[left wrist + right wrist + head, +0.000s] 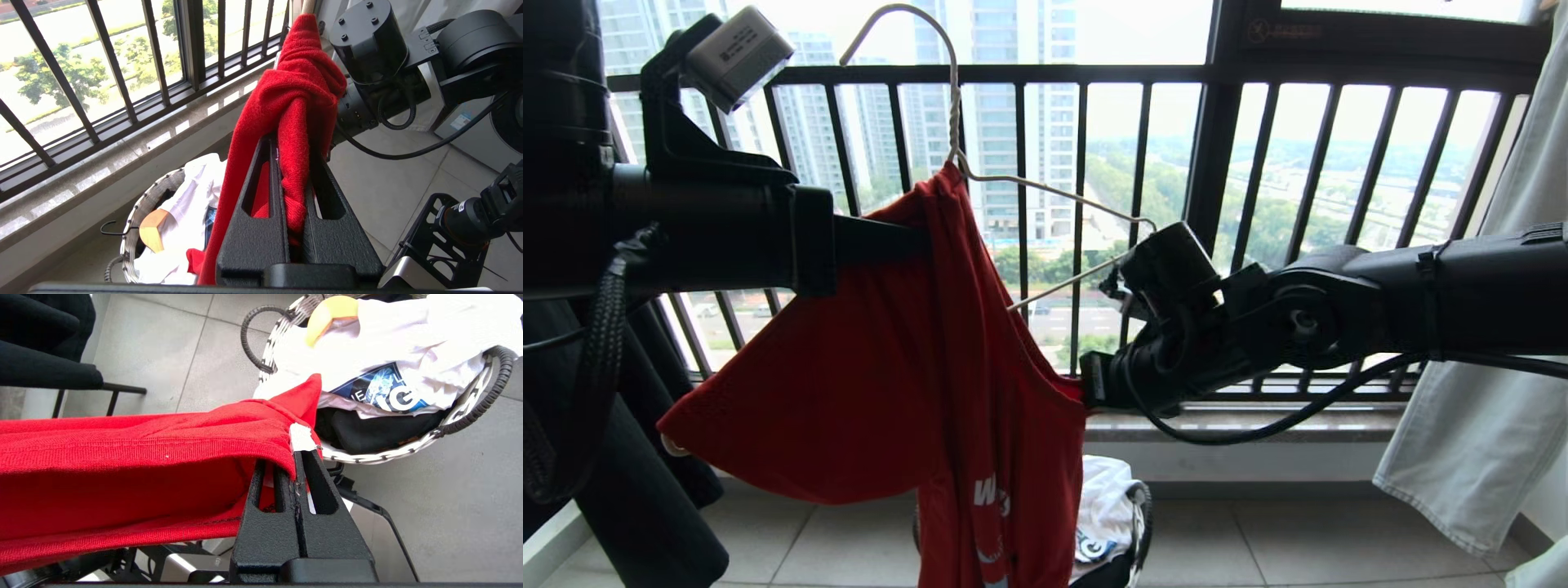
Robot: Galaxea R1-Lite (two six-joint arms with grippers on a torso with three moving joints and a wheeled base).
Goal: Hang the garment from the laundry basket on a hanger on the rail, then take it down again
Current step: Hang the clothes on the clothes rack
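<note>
left gripper clamped on shirt at hanger neck | shirt half on hanger, held mid-air, basket below | right gripper pinching collar hem | left: seat shirt, hook on rail, take down

A black balcony railing is seen across the upper frame, with towers and trees beyond. A pale curtain is hung at the right edge, dark cloth at lower left. Grey floor tiles are shown below.
</note>
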